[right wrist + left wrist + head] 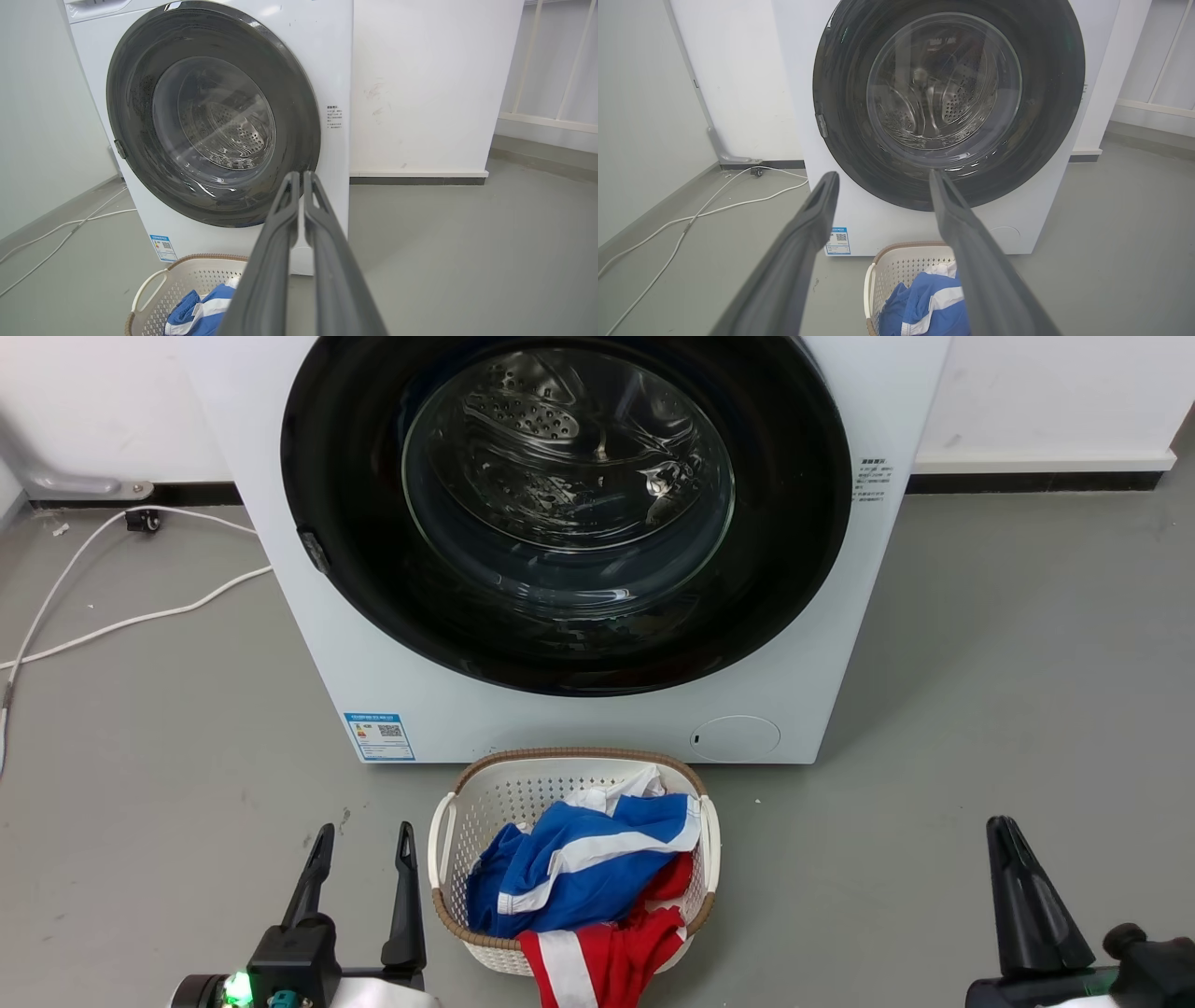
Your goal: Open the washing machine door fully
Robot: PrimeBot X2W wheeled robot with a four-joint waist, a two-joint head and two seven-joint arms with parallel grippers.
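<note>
My left pincer [366, 831], long dark fingers apart, and my right pincer [1001, 826], fingers together, hover low, well short of the large round glossy black washing machine door [569, 513] with clear domed glass, shut flush ahead and above. Its small grey rim tab [313, 549] lies nearer my left pincer, likely the pulling side.

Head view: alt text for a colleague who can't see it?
The large round glossy black washing machine door with clear glass centre is shut. Before it, a white plastic laundry basket of blue, white and red clothes stands on the floor between the open left claw and shut right claw.
</note>
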